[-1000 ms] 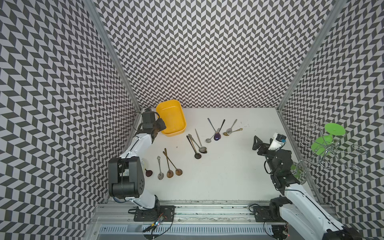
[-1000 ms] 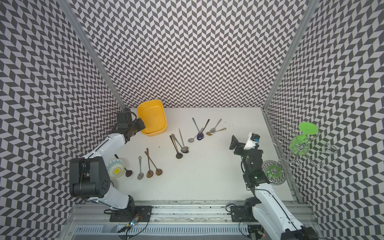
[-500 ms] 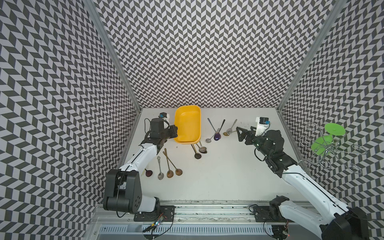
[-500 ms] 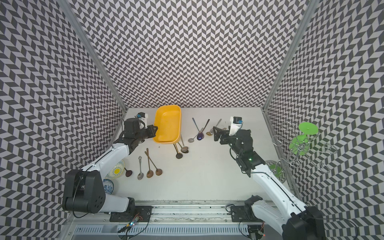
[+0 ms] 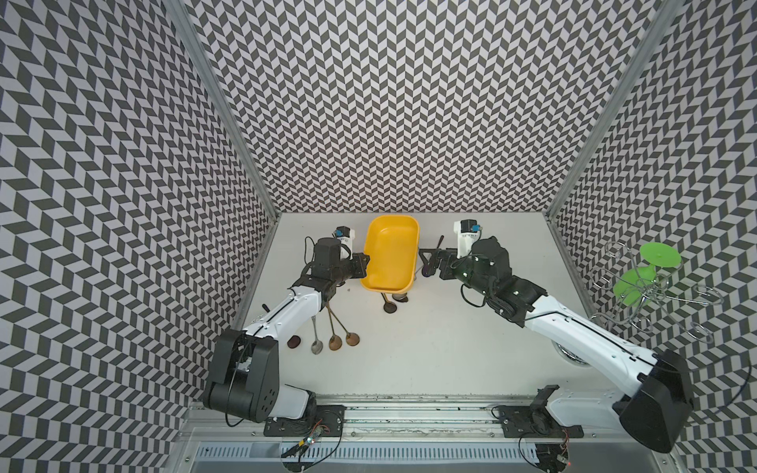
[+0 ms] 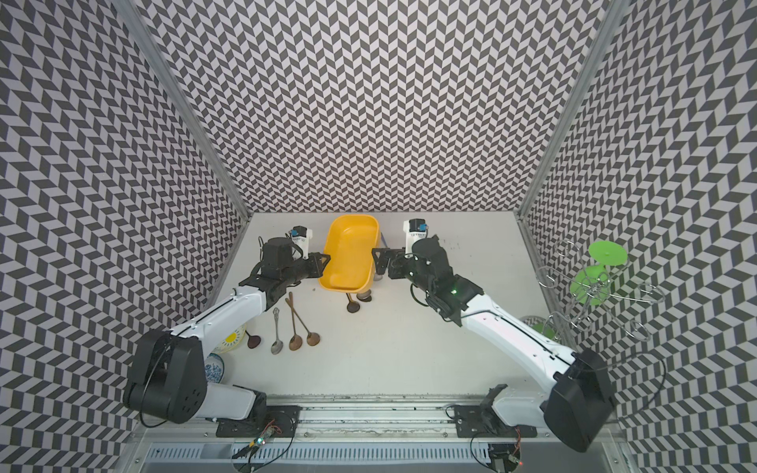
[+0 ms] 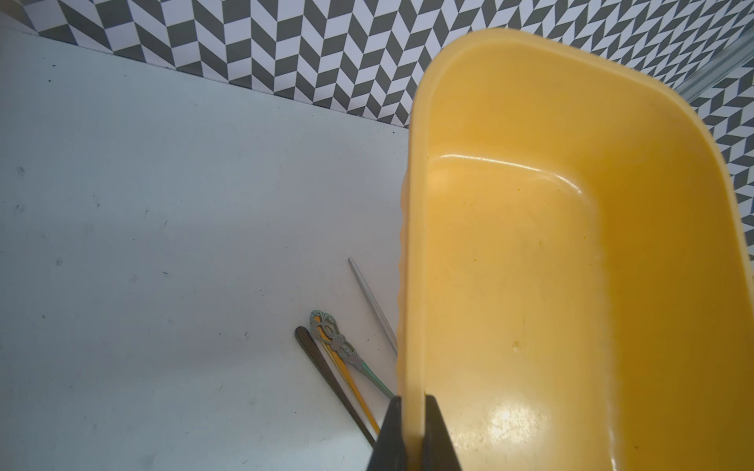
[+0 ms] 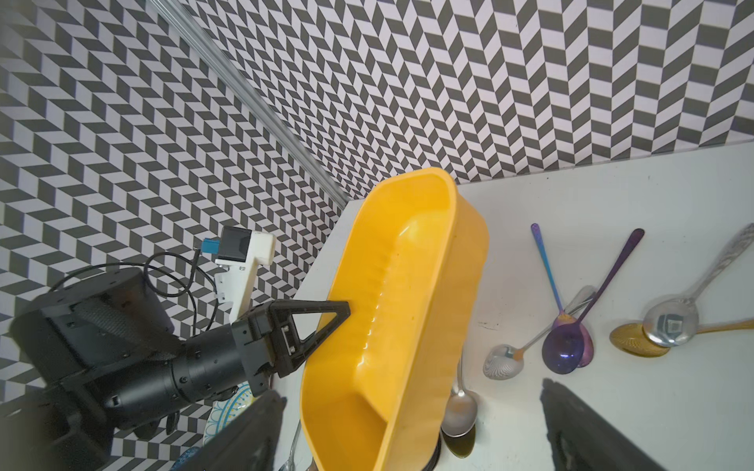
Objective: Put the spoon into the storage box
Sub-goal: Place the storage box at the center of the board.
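**Yellow box pinched at its rim, spoons outside it**

The left gripper (image 7: pixel 412 412) is clamped on one long rim of the empty storage box (image 5: pixel 391 245). The right gripper (image 5: pixel 427 262), jaws spread wide, stands just beside the opposite long side of the box, by a purple spoon (image 8: pixel 565 346) lying on the table (image 5: pixel 450 348). Three spoon bowls (image 5: pixel 389 306) poke out from under the box's end nearest the arm bases. Whether the box rests on them is unclear.

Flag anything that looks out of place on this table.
The empty storage box is pinched by its rim in the left pincer. It looks tilted and lies over spoons whose bowls poke out at its near end. Whether it rests on them is unclear.
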Controlling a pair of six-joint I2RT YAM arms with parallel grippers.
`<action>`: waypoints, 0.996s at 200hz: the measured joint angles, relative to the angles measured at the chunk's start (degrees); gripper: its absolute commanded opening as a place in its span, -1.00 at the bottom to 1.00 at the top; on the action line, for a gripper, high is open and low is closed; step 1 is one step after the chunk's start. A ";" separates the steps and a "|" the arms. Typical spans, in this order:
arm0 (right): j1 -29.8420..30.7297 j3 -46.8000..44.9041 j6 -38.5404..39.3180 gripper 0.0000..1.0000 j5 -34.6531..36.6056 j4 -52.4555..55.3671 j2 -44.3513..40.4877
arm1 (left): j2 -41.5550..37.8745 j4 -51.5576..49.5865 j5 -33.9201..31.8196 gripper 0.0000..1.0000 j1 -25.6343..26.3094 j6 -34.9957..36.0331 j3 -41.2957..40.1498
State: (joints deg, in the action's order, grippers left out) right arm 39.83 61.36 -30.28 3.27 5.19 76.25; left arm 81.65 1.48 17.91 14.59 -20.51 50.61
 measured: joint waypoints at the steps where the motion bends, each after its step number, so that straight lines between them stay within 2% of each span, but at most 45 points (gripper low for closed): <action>1: 0.09 0.11 -0.04 0.94 0.04 0.11 0.09 | 0.00 0.02 0.00 -1.00 0.07 0.00 0.00; 31: 2.40 4.79 -3.72 0.87 3.58 6.10 5.81 | 0.42 0.39 -1.22 -1.00 1.99 0.44 0.00; 63: 2.86 10.82 -7.67 0.80 6.40 14.71 11.80 | 1.38 -1.09 -7.72 -1.00 5.46 3.13 1.44; 123: 2.86 11.34 -14.40 0.65 8.22 21.64 16.65 | 2.08 -1.62 -11.80 -1.00 8.26 5.03 3.37; 152: 2.86 11.34 -16.33 0.24 9.25 22.84 17.33 | 2.08 -1.62 -12.15 -1.00 8.83 5.55 3.37; 174: 2.86 11.32 -16.76 -0.26 9.73 22.71 17.33 | 2.08 -1.62 -12.24 -1.00 9.03 5.70 3.37; 199: 2.86 11.21 -17.09 -0.70 9.88 21.77 17.33 | 2.08 -1.57 -12.15 -1.00 9.05 5.73 3.37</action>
State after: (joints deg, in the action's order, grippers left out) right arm 42.70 72.58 -47.37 13.15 26.96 93.58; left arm 83.72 -0.10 5.76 23.64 -14.79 53.98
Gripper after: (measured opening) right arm 0.239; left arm 0.082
